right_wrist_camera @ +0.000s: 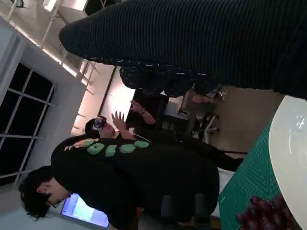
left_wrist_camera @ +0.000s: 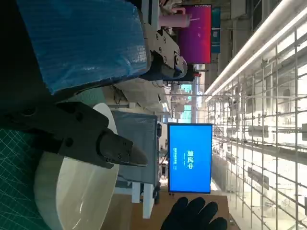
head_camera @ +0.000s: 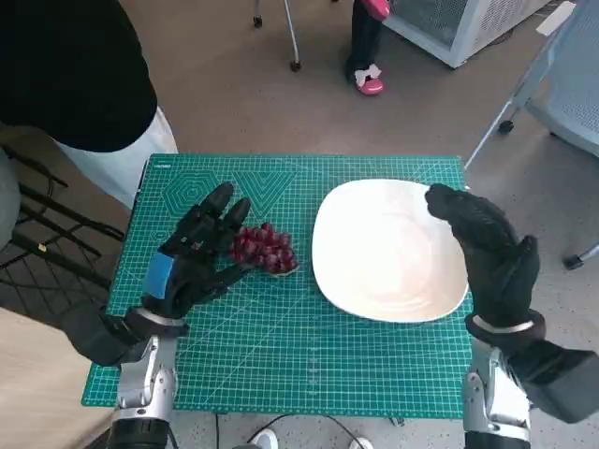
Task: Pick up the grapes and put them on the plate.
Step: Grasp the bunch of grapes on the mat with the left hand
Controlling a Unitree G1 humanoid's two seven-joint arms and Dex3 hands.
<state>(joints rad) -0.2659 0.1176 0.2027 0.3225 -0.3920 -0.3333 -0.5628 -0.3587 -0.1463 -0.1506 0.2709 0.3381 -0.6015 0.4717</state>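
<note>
The spread, empty left hand (head_camera: 199,251) should close gently around the dark red grape bunch (head_camera: 265,249), lifting toward the white round plate (head_camera: 388,251).

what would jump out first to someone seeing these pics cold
Probably the dark red grapes on the green cutting mat, with the left hand at their left side, fingers reaching over them. Next, the large white plate just right of the grapes, the gloved right hand over its right rim. A person in black stands beyond the table.
</note>
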